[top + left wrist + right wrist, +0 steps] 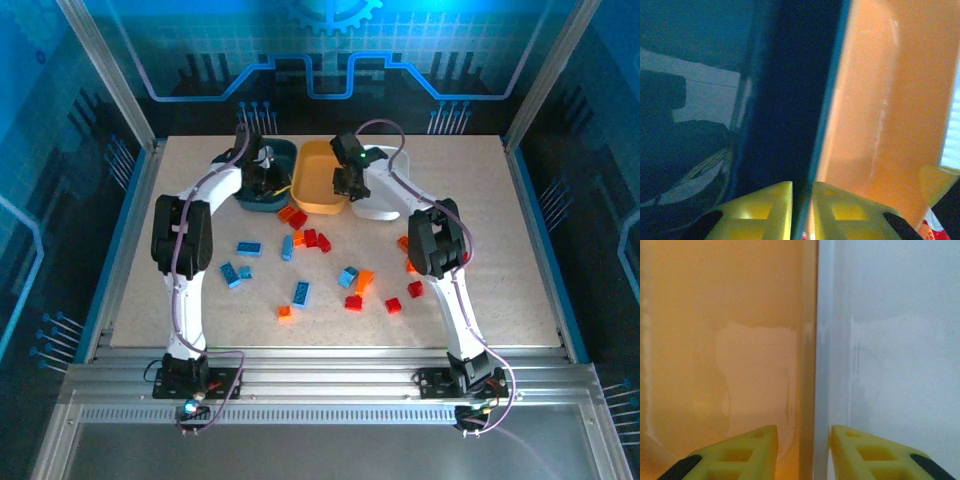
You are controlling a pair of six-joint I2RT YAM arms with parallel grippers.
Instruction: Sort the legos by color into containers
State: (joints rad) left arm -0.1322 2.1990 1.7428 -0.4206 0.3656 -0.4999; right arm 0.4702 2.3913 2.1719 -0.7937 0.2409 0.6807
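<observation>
Step in hand: you look to be setting up the trays, not sorting yet; I judge the task barely begun.
Left tool [801,194]: pressed together on the wall of the teal tray [785,100], right where it butts against the yellow-orange tray [880,100].
Right tool [804,434]: fingers straddle the touching walls of the yellow-orange tray and the white tray [900,340]; you cannot tell whether they clamp.
Legos: red [310,238], orange [364,280] and light blue [300,293] bricks lie loose on the table [500,250], near side of the trays, between the two arms.
Trays: three in a row at the far side, teal left, yellow-orange middle, white right, each touching its neighbour.
Materials: trays are smooth, thin-walled plastic with rounded corners and a faint sheen; bricks are hard, blocky, small; the table is pale and speckled.
Next move: probably ease the trays into place, let go, then bring a tool down on one brick with the fingers spread.
</observation>
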